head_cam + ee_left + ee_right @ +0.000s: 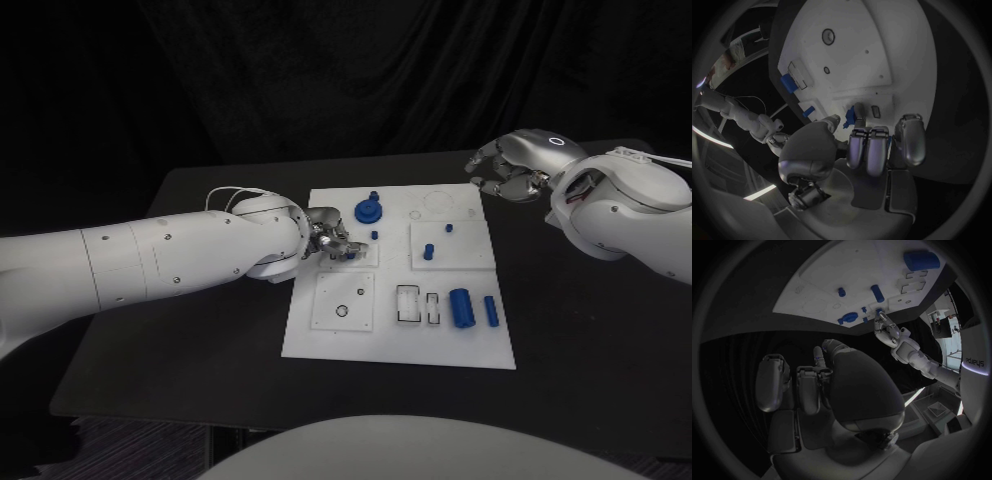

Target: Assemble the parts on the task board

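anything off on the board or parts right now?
Nothing stands out. The task board lies flat on the table, and the loose blue cylinders rest on it near its right edge. The left hand pinches a small blue part over the board; the right hand is off the board's far corner.

left hand (329, 240) hides most of small blue part (351, 254).

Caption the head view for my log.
Left hand pinches a blue part over the board; right hand hovers aside.
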